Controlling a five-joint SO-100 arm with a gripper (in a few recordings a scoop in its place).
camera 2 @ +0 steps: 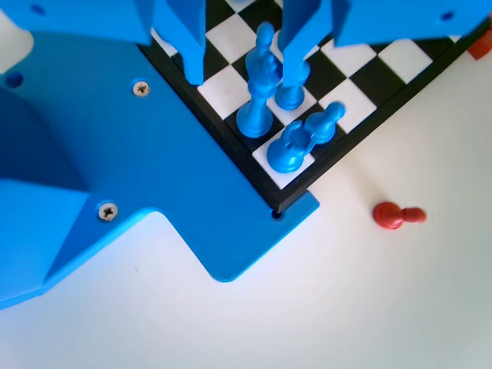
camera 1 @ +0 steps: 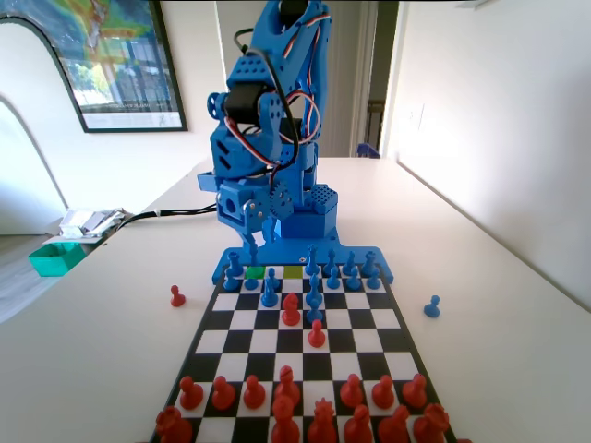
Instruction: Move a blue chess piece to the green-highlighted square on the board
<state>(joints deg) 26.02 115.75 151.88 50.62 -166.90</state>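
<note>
Board (camera 1: 305, 346): a black-and-white chess board on the white counter (camera 1: 499, 305) — its far end joins the blue base of the arm.
Green square (camera 1: 256, 272): in the far row of the board, left of the middle in the fixed view, with a yellow-green square (camera 1: 293, 272) close by on its right.
Blue pieces (camera 1: 314, 277): packed at the far end of the board, near the arm.
Red pieces (camera 1: 305, 411): lined up at the near end — two more (camera 1: 292, 309) stand out toward the middle.
Strays: one red pawn (camera 1: 177, 296) sits on the counter left of the board, and one blue pawn (camera 1: 431, 306) sits on the counter to the right.
Fingers (camera 2: 242, 58): spread apart and holding nothing, low over the corner of the board in the wrist view.
Corner pieces: a tall blue piece (camera 2: 257, 96) stands between the fingers, and a blue rook (camera 2: 301, 138) stands on the white corner square just beside it.
Red pawn in the wrist view (camera 2: 397, 216): lies on the counter off the board's corner.
</note>
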